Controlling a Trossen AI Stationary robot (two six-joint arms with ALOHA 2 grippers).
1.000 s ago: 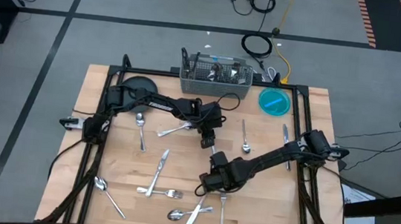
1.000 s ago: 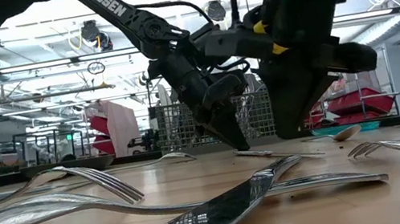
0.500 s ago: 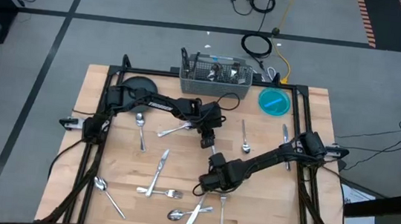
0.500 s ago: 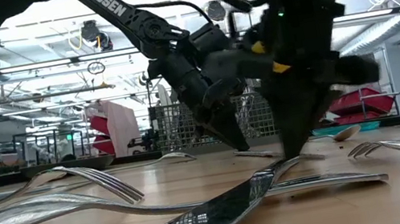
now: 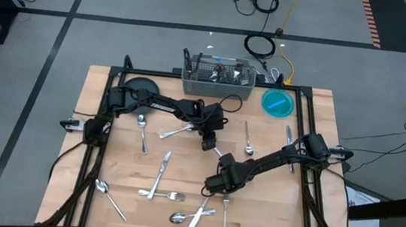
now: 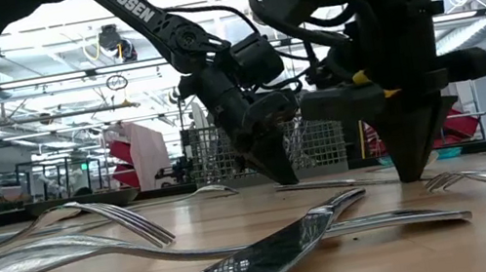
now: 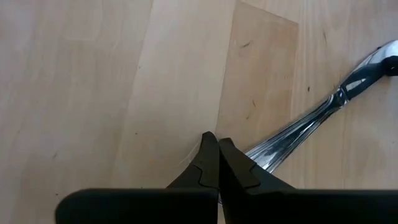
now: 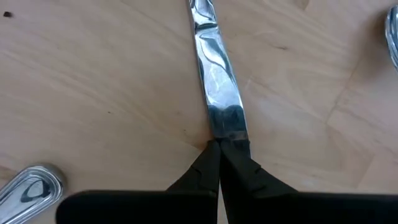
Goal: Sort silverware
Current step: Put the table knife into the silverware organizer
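The wooden table (image 5: 108, 156) fills the middle of the high view, with a grey wire-mesh caddy (image 5: 218, 79) standing at its far edge, a dark round plate (image 5: 139, 89) at the far left and a blue dish (image 5: 277, 103) at the far right. The left arm (image 5: 162, 106) reaches from the far left toward the centre, and the right arm (image 5: 277, 161) reaches from the right edge toward the near centre. The left gripper (image 5: 207, 142) points down at the centre of the table with its fingers (image 7: 208, 163) pressed together on the handle end of a table knife. The right gripper (image 5: 214, 184) is down at the table near the centre, its fingers (image 8: 214, 167) also pressed together, their tips at the end of a table knife (image 8: 214, 81) that lies flat on the wood; I cannot tell whether they touch it. The silverware (image 5: 159, 171) lies scattered flat on the table: a spoon (image 5: 143, 131) and a fork (image 5: 178, 131) to the left of the left gripper, a spoon (image 5: 249, 137) to its right, a knife (image 5: 289, 138) by the right edge, crossed pieces at the near left, a spoon (image 5: 107, 195) at the near-left corner, and a cluster (image 5: 200, 213) at the near centre on the near side of the right gripper. More pieces stand upright in the caddy.
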